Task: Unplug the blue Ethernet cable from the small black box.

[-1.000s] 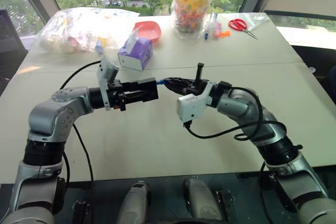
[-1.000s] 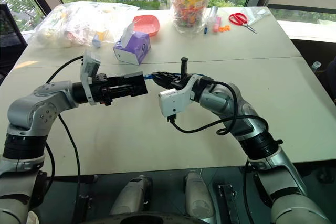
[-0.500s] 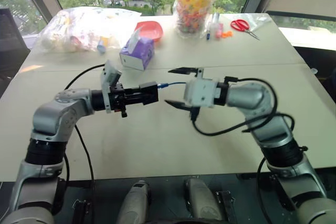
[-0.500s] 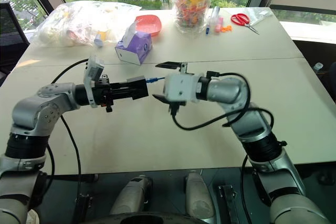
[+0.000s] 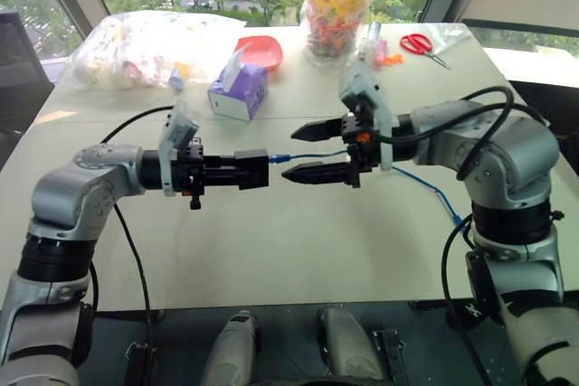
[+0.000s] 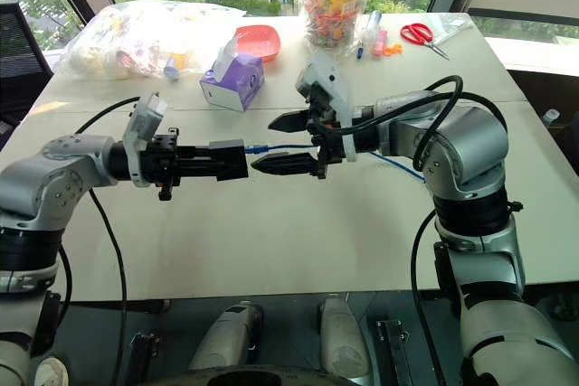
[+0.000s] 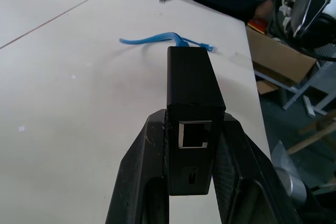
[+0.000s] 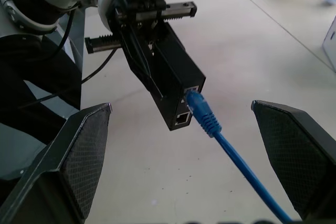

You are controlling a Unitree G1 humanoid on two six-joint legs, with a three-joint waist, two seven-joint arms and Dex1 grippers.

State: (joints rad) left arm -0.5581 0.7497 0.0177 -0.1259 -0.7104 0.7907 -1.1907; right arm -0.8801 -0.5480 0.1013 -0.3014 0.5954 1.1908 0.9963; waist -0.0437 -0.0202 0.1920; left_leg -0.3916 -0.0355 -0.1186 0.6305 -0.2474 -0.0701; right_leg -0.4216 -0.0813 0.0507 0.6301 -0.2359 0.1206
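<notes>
Right wrist view shows the cable [image 8: 212, 124] plugged into the box [image 8: 176, 80], running between the spread fingers of the right gripper [image 5: 309, 151] (touching neither). Left gripper [image 5: 237, 170] clamps the box above the table [image 5: 271, 241].

Right gripper [image 8: 181, 166]: its two black fingers [image 8: 79, 156] stand wide apart, holding nothing, one to either side of the cable. Between and beyond them, the left gripper [image 8: 157, 77] clamps the small black box [image 8: 176, 80] above the pale table [image 8: 252, 51]. The blue Ethernet cable [image 8: 231, 156] is plugged into the box's end face, its ribbed blue boot touching the port. A second, empty port sits just beside the plugged one. The cable runs from the box back between the open fingers.
</notes>
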